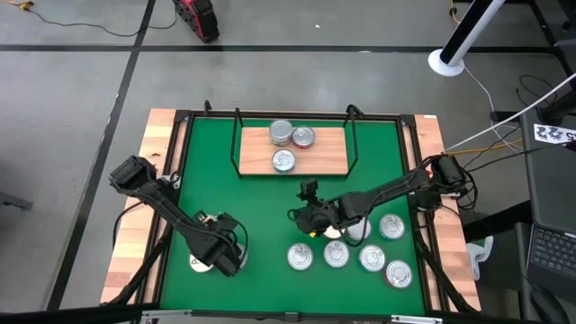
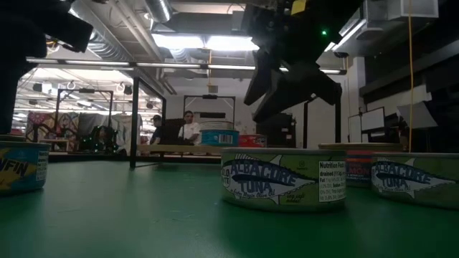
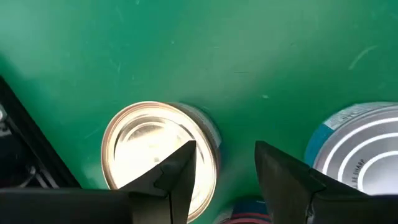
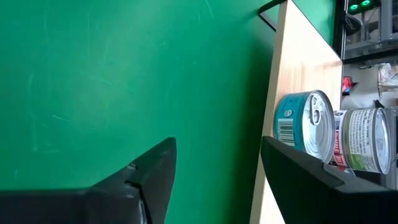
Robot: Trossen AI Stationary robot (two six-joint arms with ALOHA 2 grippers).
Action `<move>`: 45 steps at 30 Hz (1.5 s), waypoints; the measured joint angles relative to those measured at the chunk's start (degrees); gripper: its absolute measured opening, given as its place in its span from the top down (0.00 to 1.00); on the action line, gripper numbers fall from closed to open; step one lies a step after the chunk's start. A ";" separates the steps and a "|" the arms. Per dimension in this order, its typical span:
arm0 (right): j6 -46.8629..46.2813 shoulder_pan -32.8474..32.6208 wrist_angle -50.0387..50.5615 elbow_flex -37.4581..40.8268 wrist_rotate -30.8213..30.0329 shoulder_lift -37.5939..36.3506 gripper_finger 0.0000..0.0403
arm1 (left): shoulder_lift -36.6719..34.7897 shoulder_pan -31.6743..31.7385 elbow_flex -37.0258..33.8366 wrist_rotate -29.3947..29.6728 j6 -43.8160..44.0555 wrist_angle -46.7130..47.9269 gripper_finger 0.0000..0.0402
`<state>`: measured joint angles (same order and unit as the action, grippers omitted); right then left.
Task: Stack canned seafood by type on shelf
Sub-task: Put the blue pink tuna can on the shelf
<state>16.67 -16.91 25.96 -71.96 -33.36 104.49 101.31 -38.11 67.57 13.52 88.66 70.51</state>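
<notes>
Closest to the low camera sits an albacore tuna tin (image 2: pixel 283 178) on the green mat (image 2: pixel 143 215), with another of the same label (image 2: pixel 416 179) at the right edge and a yellow-lettered tin (image 2: pixel 21 166) at the left edge.

From above, 7 tins lie in a loose cluster on the mat's front right: 4 in a front row and 3 set a little farther back. At the front left, the left gripper (image 1: pixel 225 256) hangs over the mat with its jaws apart and nothing between them; just beside it lies a gold-lidded tin (image 3: pixel 158 152), and a silver-lidded, teal-sided tin (image 3: pixel 360 146) shows near the other finger.

Farther in, near the mat's middle, the right gripper (image 1: pixel 308 214) points toward the shelf, jaws apart and empty, above bare mat.

Beyond it, at the back of the mat, stands the shelf (image 1: pixel 328 160), a light-wood board inside black wire uprights. 4 tins rest on it: a stack of 2 and a single tin touching side by side at the rear (image 1: pixel 282 133) (image 1: pixel 304 138), and 1 (image 1: pixel 283 161) nearer the front edge.

Past the tabletop (image 1: pixel 157 135), the low view shows people in the lit room behind.
</notes>
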 joint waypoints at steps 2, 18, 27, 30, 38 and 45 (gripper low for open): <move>0.02 0.00 -0.01 0.00 0.00 0.00 0.42 | 0.51 0.00 0.00 -0.02 1.22 -0.01 0.60; 0.04 0.04 -0.05 0.00 0.00 0.00 0.42 | 1.95 0.00 -2.92 -1.91 4.59 -0.04 0.60; 0.07 0.04 -0.20 0.00 0.00 0.00 0.42 | 1.69 0.11 -4.24 -2.51 4.48 -0.97 0.70; 0.07 0.04 -0.22 0.02 0.00 0.00 0.42 | 1.69 0.16 -4.22 -2.51 4.33 -1.27 0.75; 0.11 0.04 -3.51 0.02 5.18 0.00 0.42 | 1.75 1.57 -3.70 -3.04 1.28 -1.56 0.91; 0.17 0.04 -8.57 0.02 15.26 0.00 0.42 | 1.89 4.13 -1.82 -2.80 -4.65 -1.70 0.99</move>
<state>16.84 -16.86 17.39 -71.94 -18.11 104.49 103.20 -33.97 65.75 10.72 84.01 68.82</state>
